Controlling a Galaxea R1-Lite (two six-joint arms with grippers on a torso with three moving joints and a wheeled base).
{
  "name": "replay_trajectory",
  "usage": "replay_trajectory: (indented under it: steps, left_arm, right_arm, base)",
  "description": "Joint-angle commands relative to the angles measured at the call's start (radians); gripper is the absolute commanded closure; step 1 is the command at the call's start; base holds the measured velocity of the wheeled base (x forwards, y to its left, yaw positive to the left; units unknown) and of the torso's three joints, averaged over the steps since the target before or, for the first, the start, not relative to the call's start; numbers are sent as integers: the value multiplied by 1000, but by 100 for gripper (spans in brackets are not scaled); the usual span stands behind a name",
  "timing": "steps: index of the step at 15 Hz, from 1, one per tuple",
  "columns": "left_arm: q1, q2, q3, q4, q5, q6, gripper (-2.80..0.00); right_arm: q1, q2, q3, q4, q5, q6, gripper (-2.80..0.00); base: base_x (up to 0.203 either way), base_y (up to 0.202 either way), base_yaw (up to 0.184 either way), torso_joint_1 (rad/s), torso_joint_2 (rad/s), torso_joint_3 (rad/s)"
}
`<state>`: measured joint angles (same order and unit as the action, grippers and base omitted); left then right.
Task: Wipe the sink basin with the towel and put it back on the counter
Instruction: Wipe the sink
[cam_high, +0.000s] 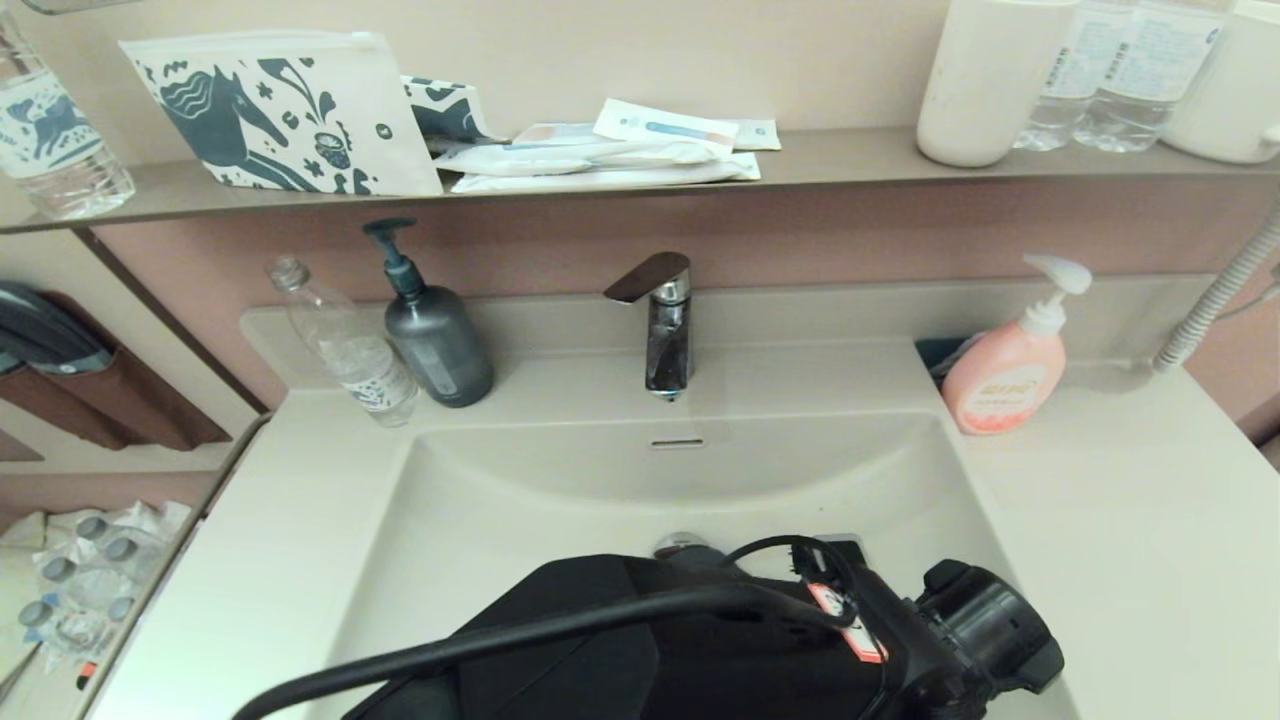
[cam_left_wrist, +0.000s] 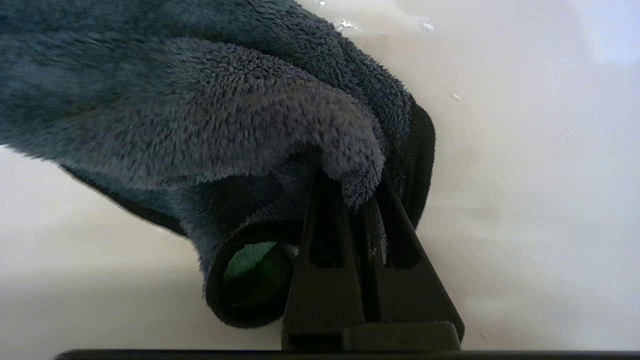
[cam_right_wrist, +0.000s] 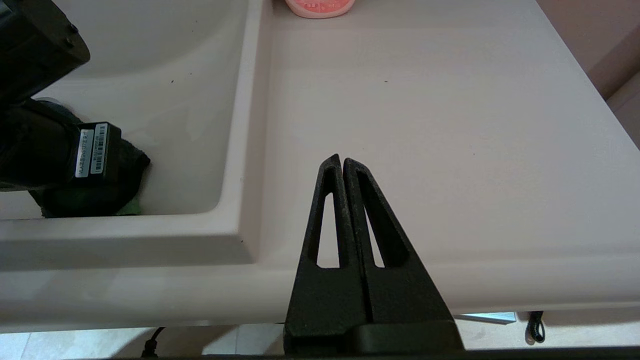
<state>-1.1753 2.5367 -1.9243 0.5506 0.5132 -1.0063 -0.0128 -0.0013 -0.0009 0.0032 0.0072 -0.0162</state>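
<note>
In the left wrist view my left gripper (cam_left_wrist: 357, 195) is shut on a fold of the dark grey towel (cam_left_wrist: 200, 115), whose green inner face shows in a rolled edge. The towel lies against the off-white sink basin (cam_left_wrist: 525, 175). In the head view my left arm (cam_high: 700, 650) reaches across the basin (cam_high: 680, 470) and hides the gripper and towel; the chrome drain plug (cam_high: 680, 545) peeks out behind it. My right gripper (cam_right_wrist: 342, 160) is shut and empty, hovering over the front edge of the counter (cam_right_wrist: 425, 125). A corner of the towel (cam_right_wrist: 132, 165) shows there under the left wrist.
A chrome faucet (cam_high: 665, 330) stands behind the basin above the overflow slit (cam_high: 677, 441). A pink soap dispenser (cam_high: 1005, 375) sits at the back right of the counter (cam_high: 1120, 520), a grey pump bottle (cam_high: 435, 340) and a clear bottle (cam_high: 345, 345) at the back left. A shelf holds pouches and bottles above.
</note>
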Motion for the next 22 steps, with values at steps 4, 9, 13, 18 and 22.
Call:
replay_trajectory:
  steps: [4,9,13,18,22]
  left_arm:
    - [27,19,39,5,-1,9,0]
    - [57,-10,146,4,-2,25,0]
    - [105,-56,255,-1,-2,52,0]
    - [135,-109,422,-26,-4,66,0]
    - [194,-194,606,-118,-5,125,0]
  right_arm:
    - [0,1,-1,0,0,-1,0]
    - [-1,1,-1,0,0,-1,0]
    - [0,1,-1,0,0,-1,0]
    - [-1,1,0,0,0,0,0]
    - [0,1,1,0,0,0,0]
  base:
    - [0,0,0,0,0,0]
    - [0,0,0,0,0,0]
    - [0,0,0,0,0,0]
    - [0,0,0,0,0,0]
    - [0,0,0,0,0,0]
